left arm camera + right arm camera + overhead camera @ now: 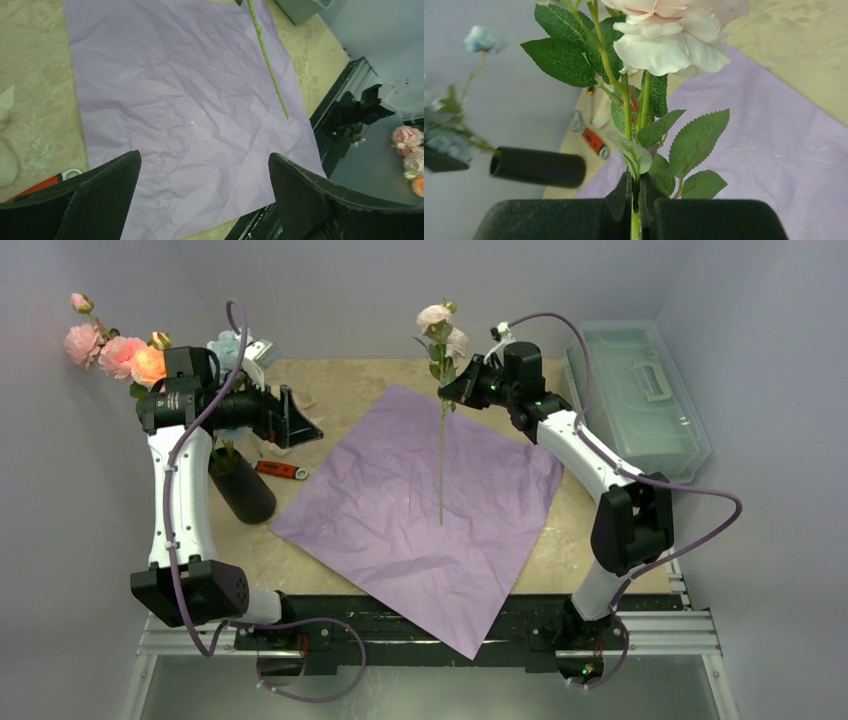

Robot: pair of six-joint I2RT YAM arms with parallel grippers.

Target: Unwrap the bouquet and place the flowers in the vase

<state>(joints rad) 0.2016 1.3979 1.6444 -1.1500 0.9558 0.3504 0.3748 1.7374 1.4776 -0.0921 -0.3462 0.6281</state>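
Observation:
The bouquet's lilac paper (420, 510) lies spread flat on the table, with no flowers left on it. My right gripper (452, 392) is shut on the thin green stem of a pale pink rose (438, 322), held nearly level above the paper's far part. In the right wrist view the fingers (624, 197) pinch the stem just under the leaves, below the bloom (671, 37). The dark vase (243, 488) stands at the left and holds pink, peach (115, 352) and pale-blue flowers (228, 345). My left gripper (305, 425) hangs open and empty beside the vase.
An orange-red tool (280, 469) lies between the vase and the paper. A clear lidded plastic box (635, 395) stands at the back right. The paper's near corner hangs over the table's front rail (640, 632). Grey walls close in on both sides.

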